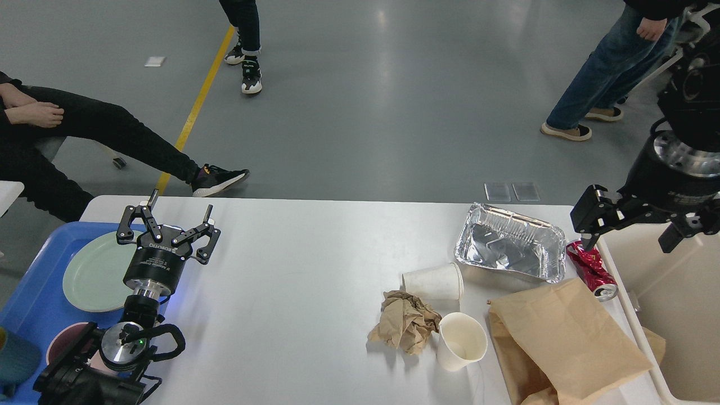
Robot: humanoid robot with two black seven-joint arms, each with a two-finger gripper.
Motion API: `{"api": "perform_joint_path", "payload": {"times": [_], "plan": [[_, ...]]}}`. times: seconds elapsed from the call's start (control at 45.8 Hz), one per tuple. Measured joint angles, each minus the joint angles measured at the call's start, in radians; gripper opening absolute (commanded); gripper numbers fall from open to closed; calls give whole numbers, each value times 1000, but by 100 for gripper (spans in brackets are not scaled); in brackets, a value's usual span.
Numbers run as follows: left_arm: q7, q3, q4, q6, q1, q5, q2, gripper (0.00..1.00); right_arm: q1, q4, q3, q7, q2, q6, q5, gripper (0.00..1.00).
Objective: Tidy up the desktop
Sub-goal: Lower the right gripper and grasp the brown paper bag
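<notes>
The desktop [292,292] runs lengthwise left to right; both the left gripper [169,216] and right gripper [630,225] are spread

White rectangular counter [315,292]: smooth, matt. Rectangular foil tray [509,242]: shiny crinkled metal. Crushed red drink can [590,269]: glossy dented metal. Flat brown paper bag [562,343] and crumpled brown paper wad [405,320]: matt, creased. Two white paper cups [461,340]: matt. Blue tray [34,304]: smooth plastic. Pale green plate [93,270]: smooth.
</notes>
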Motion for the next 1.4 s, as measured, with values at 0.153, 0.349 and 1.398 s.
{"api": "perform_joint_path", "payload": {"times": [0.153, 0.349, 1.398], "plan": [[1, -1, 0, 0, 1, 0, 0, 97, 26, 35, 3, -3, -52, -11, 7, 100], [0, -1, 0, 0, 1, 0, -1, 97, 27, 40, -7, 0, -82, -36, 8, 100], [0, 2, 0, 0, 0, 0, -1, 97, -839, -268, -55, 647, -290, -908, -545, 97]]}}
